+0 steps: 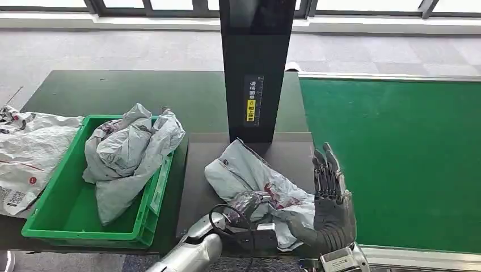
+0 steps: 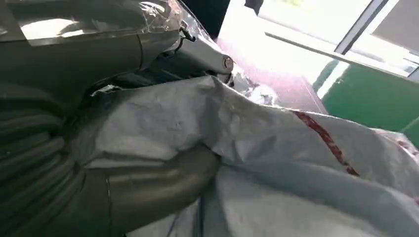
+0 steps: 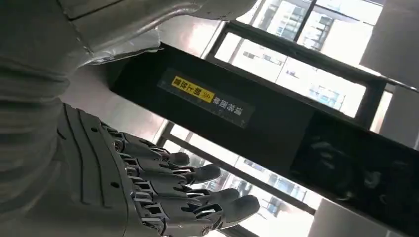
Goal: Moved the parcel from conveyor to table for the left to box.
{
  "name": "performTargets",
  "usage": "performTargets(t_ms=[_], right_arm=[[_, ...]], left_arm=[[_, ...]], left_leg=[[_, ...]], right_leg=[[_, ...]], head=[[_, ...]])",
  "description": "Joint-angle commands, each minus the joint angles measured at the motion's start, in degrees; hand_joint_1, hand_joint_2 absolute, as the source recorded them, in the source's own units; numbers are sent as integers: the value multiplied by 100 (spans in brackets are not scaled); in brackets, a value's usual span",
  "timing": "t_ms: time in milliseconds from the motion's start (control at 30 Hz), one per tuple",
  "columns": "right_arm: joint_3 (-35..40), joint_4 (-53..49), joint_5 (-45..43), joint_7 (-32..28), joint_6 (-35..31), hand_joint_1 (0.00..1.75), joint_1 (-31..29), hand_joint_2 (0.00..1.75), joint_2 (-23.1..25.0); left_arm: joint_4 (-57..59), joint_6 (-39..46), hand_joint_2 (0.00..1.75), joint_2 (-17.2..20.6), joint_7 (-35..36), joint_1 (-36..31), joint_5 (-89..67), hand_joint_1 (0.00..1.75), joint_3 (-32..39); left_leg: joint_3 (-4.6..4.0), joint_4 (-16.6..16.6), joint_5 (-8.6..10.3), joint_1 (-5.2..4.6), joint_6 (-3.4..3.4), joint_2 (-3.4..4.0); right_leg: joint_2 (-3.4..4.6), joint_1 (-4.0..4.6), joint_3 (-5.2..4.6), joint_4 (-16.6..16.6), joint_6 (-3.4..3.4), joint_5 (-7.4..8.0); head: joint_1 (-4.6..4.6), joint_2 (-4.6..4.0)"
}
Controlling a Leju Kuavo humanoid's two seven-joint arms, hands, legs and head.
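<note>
A crumpled grey plastic parcel [image 1: 255,178] with red print lies on the dark table [image 1: 198,170], in front of the black post. My left hand [image 1: 255,232] comes in at its near edge. In the left wrist view the thumb [image 2: 163,182] and a finger [image 2: 197,54] close on a fold of the parcel [image 2: 296,163]. My right hand [image 1: 332,198] stands upright against the parcel's right edge, next to the conveyor, with nothing in it. The right wrist view shows its fingers [image 3: 197,197] stretched out and slightly apart.
A green bin [image 1: 57,209] on the left holds another grey parcel [image 1: 130,153]. More white parcels [image 1: 28,153] lie to the left of it. A black post [image 1: 255,68] rises from the table. The green conveyor belt [image 1: 397,158] runs on the right.
</note>
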Motion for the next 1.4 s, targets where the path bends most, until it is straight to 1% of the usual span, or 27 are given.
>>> performTargets(t_ms=[33,333,400,433,467,500,567,633,700,733,800,833,867,933,1033,1133,1167,1267,1333,1400], right_arm=[[-298,-139,-65,13,92,0,139,175,105],[-304,-22,-147,13,107,0,28,175,84],[-309,-74,-164,13,69,0,74,175,81],[-308,-121,-164,13,39,0,122,175,80],[-301,-162,-181,13,20,0,163,175,71],[-293,-178,-206,13,-19,0,181,175,54],[-270,-214,-278,13,-74,0,213,175,7],[-266,-213,-297,13,-79,0,214,175,-8],[-274,-210,-331,13,-69,0,204,175,-10],[-289,-214,-338,13,-87,0,207,175,-12],[-301,-265,-382,13,-116,0,249,175,-42],[-291,-290,-407,13,-124,0,277,175,-63],[-288,-305,-418,13,-132,0,291,175,-73],[-279,-319,-428,13,-143,0,315,175,-85],[-289,-310,-444,13,-161,0,330,175,-97],[-289,-310,-444,13,-161,0,330,175,-97],[-289,-310,-444,13,-161,0,330,175,-97],[-289,-310,-444,13,-161,0,330,175,-97],[-277,-297,-442,13,-176,0,329,175,-106],[-241,-282,-470,13,-194,0,326,175,-154]], left_arm=[[314,78,175,149,14,-66,-12,175,57],[132,256,175,149,-15,129,-100,175,346],[-108,605,175,160,-6,229,-182,175,468],[-465,883,175,157,-102,361,-131,175,621],[-850,850,175,190,-216,504,-5,175,696],[-1453,822,175,233,-446,737,212,175,777],[-2729,862,175,416,-544,1219,346,175,776],[-3001,723,175,476,-479,1313,366,175,751],[-3291,824,175,487,-622,1422,499,175,783],[-3573,989,175,510,-841,1517,660,175,808],[-4470,1088,175,651,-870,1807,754,175,834],[-4786,1095,175,693,-906,1923,814,175,831],[-4928,1049,175,729,-900,1974,844,175,826],[-5364,1146,175,794,-954,2169,912,175,849],[-5838,1446,175,834,-1021,2410,931,175,946],[-5838,1446,175,834,-1021,2410,931,175,946],[-5838,1446,175,834,-1021,2410,931,175,946],[-5838,1446,175,834,-1021,2410,931,175,946],[-5960,1658,175,833,-1141,2477,976,175,975],[-6488,2091,175,893,-1268,2705,1128,175,1078]], left_leg=[[8,-6,-2,1,-2,7],[9,-11,1,1,-1,18],[8,-8,-1,1,-1,18],[11,-23,5,3,-3,31],[6,-6,-2,1,-1,15],[6,-9,-1,1,-2,20],[6,-7,-4,1,-2,23],[4,-8,-6,0,-3,28],[3,-8,-4,-1,-2,19],[8,-13,-6,2,-3,30],[1,-5,-6,2,-2,24],[10,-15,-8,3,-2,39],[15,-20,-11,4,-3,52],[6,-13,-12,4,-4,49],[0,-7,-9,3,-4,29],[2,-12,-8,4,-4,36],[-3,-6,-7,1,-2,21],[-1,-11,-4,2,-2,20],[-2,-8,-5,1,0,17],[-2,-8,-6,2,-1,20]], right_leg=[[0,2,6,-6,-3,-1],[7,2,6,-12,-5,5],[9,2,6,-9,-4,4],[13,5,7,-26,-8,13],[7,2,4,-6,-3,2],[8,2,3,-9,-5,3],[12,2,0,-7,-4,2],[17,2,-4,-6,-5,1],[13,0,-2,-5,-3,0],[18,4,2,-12,-5,1],[17,3,-5,-5,-4,0],[23,6,2,-16,-7,2],[32,7,4,-21,-10,3],[31,7,-4,-16,-9,1],[17,4,-7,-7,-6,-1],[20,6,-5,-13,-8,1],[11,3,-9,-5,-6,-2],[7,4,-5,-12,-6,-1],[6,3,-5,-8,-5,-3],[9,4,-6,-9,-5,-2]], head=[[0,0],[0,0],[0,0],[0,0],[0,0],[0,0],[0,0],[0,0],[0,0],[0,0],[0,0],[0,0],[0,0],[0,0],[0,0],[0,0],[0,0],[0,0],[0,0],[0,0]])
